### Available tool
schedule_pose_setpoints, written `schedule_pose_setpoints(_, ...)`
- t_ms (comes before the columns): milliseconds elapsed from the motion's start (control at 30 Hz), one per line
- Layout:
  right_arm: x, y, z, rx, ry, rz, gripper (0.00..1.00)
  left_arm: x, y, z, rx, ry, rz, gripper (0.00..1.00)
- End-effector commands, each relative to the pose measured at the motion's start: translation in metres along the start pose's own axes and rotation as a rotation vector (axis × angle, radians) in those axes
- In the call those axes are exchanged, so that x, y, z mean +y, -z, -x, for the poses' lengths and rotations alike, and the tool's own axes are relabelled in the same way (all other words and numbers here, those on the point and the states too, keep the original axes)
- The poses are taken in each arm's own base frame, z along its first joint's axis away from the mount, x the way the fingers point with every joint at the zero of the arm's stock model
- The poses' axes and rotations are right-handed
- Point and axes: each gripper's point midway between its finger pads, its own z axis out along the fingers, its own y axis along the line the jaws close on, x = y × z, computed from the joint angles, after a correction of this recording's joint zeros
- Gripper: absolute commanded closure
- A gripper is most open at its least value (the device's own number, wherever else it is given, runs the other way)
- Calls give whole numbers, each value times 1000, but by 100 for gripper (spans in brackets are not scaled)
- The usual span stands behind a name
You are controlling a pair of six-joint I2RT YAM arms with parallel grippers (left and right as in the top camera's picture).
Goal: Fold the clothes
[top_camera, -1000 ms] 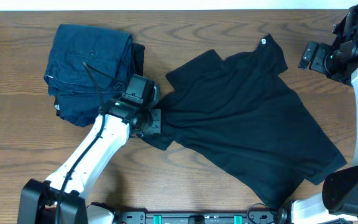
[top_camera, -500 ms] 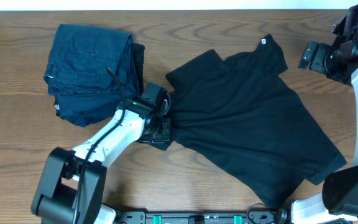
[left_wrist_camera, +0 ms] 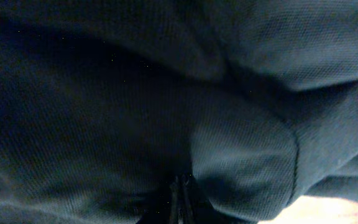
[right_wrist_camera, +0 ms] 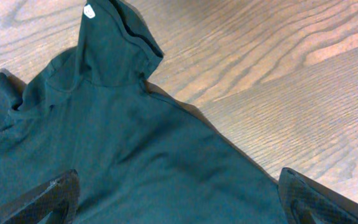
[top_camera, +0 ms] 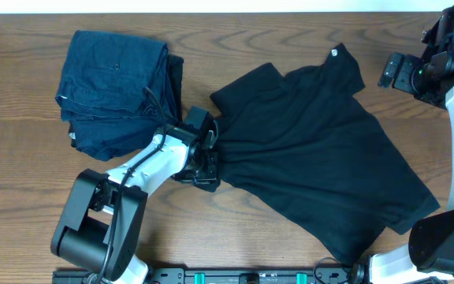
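Observation:
The black T-shirt [top_camera: 314, 150] lies spread on the wooden table, its small white tag [top_camera: 333, 54] at the far edge. My left gripper [top_camera: 203, 163] is at the shirt's left edge, its fingers shut together on bunched black fabric. That fabric fills the left wrist view [left_wrist_camera: 104, 112], with the fingertips [left_wrist_camera: 182, 194] closed at the bottom. My right gripper [top_camera: 392, 71] hovers at the far right, open wide and empty. In the right wrist view its fingers [right_wrist_camera: 179, 193] span the shirt [right_wrist_camera: 123, 143] below, and the tag [right_wrist_camera: 89, 11] shows at the top.
A folded dark blue denim stack [top_camera: 117, 91] sits at the far left, close behind my left arm. Bare wooden table [top_camera: 306, 31] runs along the far side and to the right of the shirt [right_wrist_camera: 278, 74].
My left gripper has moved a little to the right onto the shirt's left edge, and the arm has swung inward. The right arm has not moved.

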Motion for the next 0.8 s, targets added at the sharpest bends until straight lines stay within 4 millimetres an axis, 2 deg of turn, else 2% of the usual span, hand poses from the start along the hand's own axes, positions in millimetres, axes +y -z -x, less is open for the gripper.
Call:
schedule_pose_setpoints(0,0,0,0,-2,-1,-5,1,12,-12,-22,101,33,45,94)
schedule_pose_setpoints(233,0,0,0,-2,-1,-5,1,19,-8,-42,182,27,76,94)
schedule_pose_setpoints(433,0,0,0,-2,-1,-5,1,14,-1,-33,156,20,64,94)
schedule_pose_setpoints(533,0,0,0,-2,-1,-5,1,2,18,-20,103,4,41,94)
schedule_pose_setpoints(767,0,0,0,-2,-1,-5,1,-33,87,21,-164,-75,-64,94)
